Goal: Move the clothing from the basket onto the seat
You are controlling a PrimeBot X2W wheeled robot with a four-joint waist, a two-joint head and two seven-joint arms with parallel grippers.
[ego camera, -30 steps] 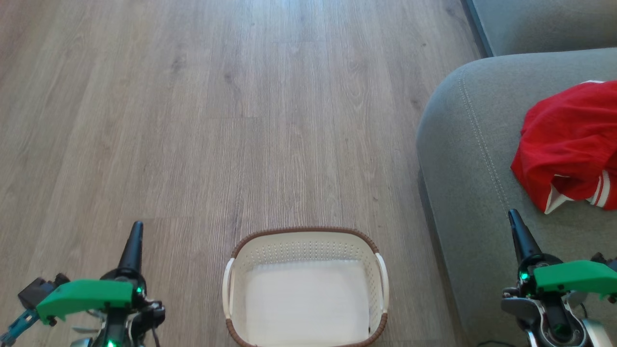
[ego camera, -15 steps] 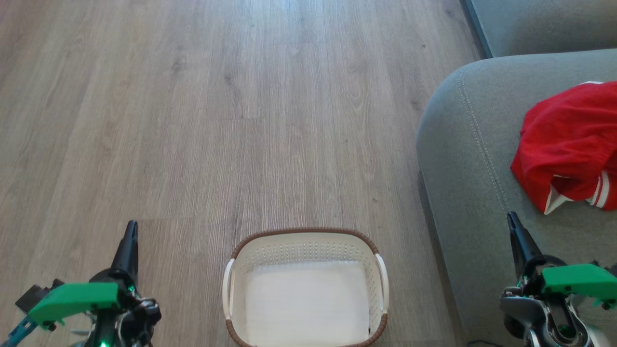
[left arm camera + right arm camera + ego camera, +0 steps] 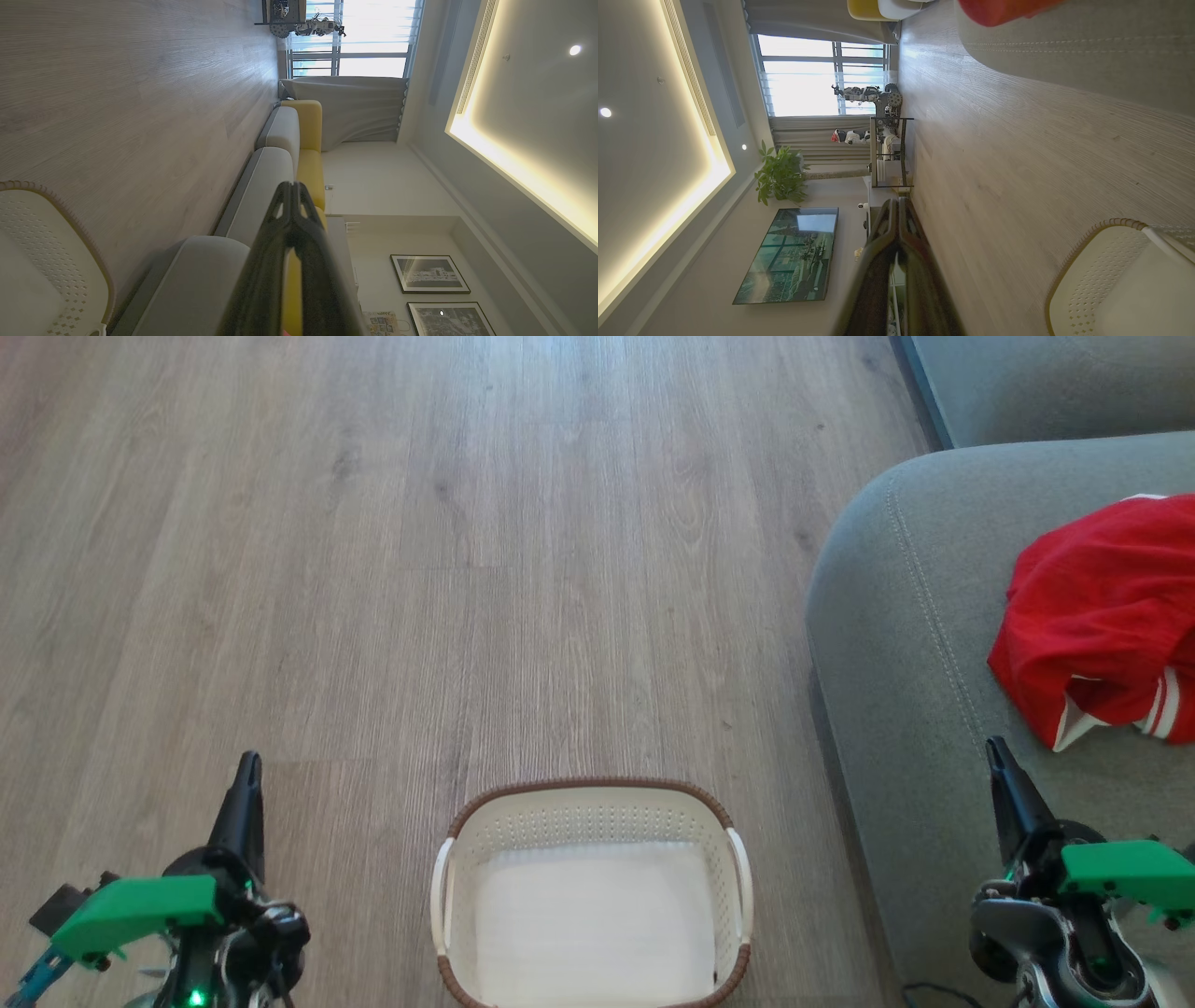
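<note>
Note the clothing (image 3: 1092,616) lying on the seat (image 3: 896,644), just ahead and right of the right end effector (image 3: 999,765), with the basket (image 3: 590,788) between that and the left end effector (image 3: 247,775). Both pressed together, pinching nothing. Probably finished: park low, well clear of fabric, avoiding snags.

The floor (image 3: 467,569) is pale wood. A green plant (image 3: 781,173) stands near a bright window (image 3: 803,79). Yellow cushions (image 3: 309,135) and two framed pictures (image 3: 430,274) are by the wall.
</note>
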